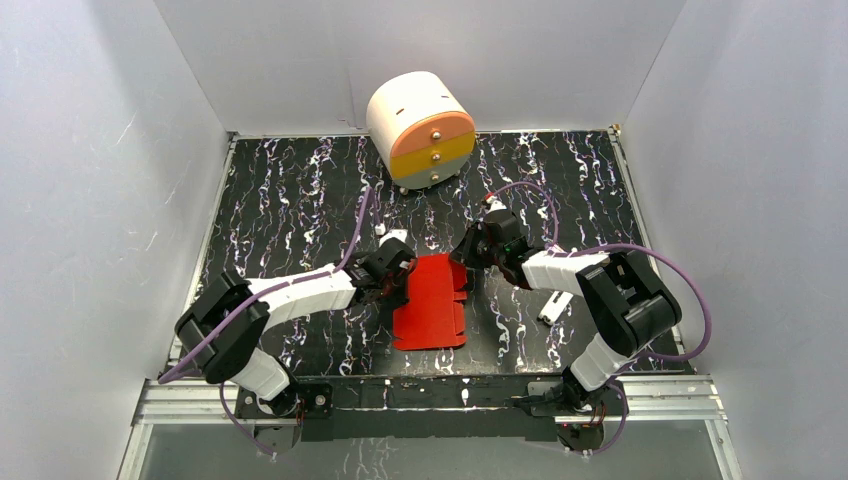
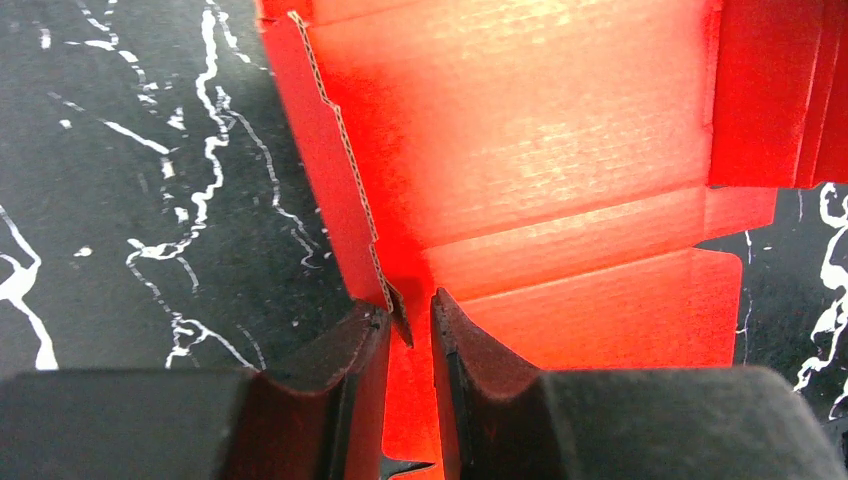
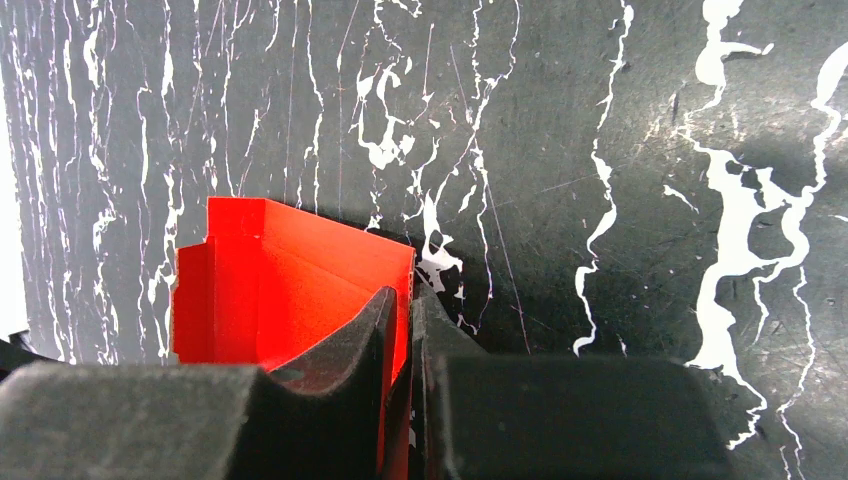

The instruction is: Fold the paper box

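The paper box [image 1: 432, 300] is a bright red card sheet lying in the middle of the black marbled table, with flaps partly raised at its far end. My left gripper [image 1: 400, 278] is at its left edge. In the left wrist view the box [image 2: 540, 150] fills the upper frame, and its raised left flap ends at the tips of the left gripper [image 2: 410, 305], whose jaws stand slightly apart with a gap beside the card. My right gripper [image 1: 467, 255] is at the far right corner. In the right wrist view that gripper [image 3: 403, 295] is slightly open around an upright wall of the box [image 3: 290, 270].
A round white, orange and yellow drawer unit [image 1: 420, 128] stands at the back of the table. A small white piece [image 1: 552, 307] lies to the right of the box, under the right arm. White walls enclose the table on three sides.
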Controlling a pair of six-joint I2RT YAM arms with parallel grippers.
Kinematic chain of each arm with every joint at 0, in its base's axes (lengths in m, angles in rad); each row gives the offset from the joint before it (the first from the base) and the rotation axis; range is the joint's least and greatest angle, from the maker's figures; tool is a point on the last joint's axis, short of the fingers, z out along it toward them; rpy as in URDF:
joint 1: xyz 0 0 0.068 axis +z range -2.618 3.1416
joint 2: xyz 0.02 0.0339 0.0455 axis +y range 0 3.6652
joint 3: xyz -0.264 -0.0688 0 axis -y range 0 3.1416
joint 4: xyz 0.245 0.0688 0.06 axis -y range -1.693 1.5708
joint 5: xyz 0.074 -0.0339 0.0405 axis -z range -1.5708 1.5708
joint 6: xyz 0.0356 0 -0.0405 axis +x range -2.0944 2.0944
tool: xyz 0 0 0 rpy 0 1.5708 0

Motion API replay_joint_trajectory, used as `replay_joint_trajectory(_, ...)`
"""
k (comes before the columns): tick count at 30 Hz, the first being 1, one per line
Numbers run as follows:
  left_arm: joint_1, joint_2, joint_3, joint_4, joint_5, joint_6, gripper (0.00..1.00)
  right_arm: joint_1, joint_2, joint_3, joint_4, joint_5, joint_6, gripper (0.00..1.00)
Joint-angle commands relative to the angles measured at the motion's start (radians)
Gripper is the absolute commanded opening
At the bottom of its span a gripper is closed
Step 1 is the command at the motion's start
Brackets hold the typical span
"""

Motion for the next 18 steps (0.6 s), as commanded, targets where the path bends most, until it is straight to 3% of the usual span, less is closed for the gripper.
replay_joint_trajectory(1, -0.043, 0.036, 0.081, 0.038, -0.036, 0.029, 0.2, 0.04, 0.001, 0.052, 0.027, -0.058, 0.013, 0.19)
replay_joint_trajectory(9, -0.062, 0.052, 0.108, -0.008, -0.07, 0.007, 0.24, 0.045, -0.01, 0.055, 0.017, -0.048, -0.005, 0.21)
replay_joint_trajectory(18, -0.039, -0.113, -0.015, -0.007, -0.097, -0.062, 0.43, 0.031, -0.076, 0.041, -0.01, -0.03, -0.087, 0.41)
